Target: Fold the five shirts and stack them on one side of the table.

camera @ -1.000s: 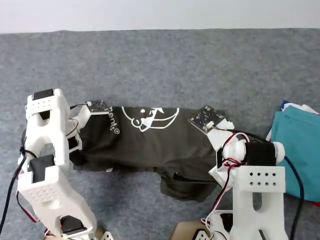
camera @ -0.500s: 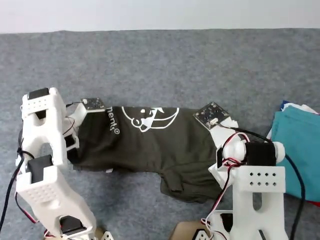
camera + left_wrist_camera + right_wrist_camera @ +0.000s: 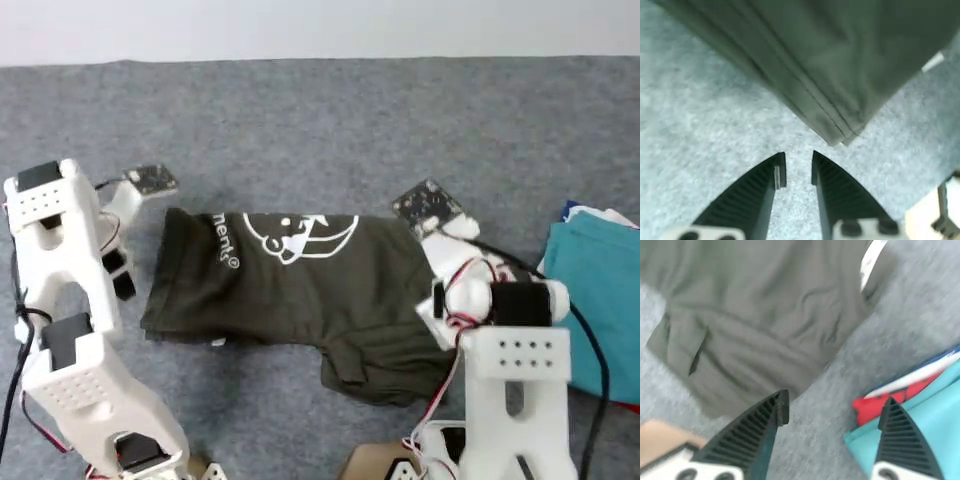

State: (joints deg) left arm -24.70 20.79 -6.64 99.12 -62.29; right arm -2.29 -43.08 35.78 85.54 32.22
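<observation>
Olive-dark shirt (image 3: 300, 285) lies print side up in the middle of the table (image 3: 350, 130), its rumpled near-right corner partly hidden behind the right arm (image 3: 510, 370). Over that shirt's edge the right hand (image 3: 836, 410) hangs wide open, gripping nothing. Just off the shirt's near-left corner the left hand (image 3: 799, 167) is narrowly open and empty. At the table's right edge the folded stack (image 3: 595, 290), teal on top, is cut off from view

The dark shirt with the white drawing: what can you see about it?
The dark shirt is soft olive-black cloth with a white drawing and letters on top. It lies folded into a long band on the grey table, with its front right part bunched and wrinkled. The left gripper sits just off one corner, not touching it.
</observation>
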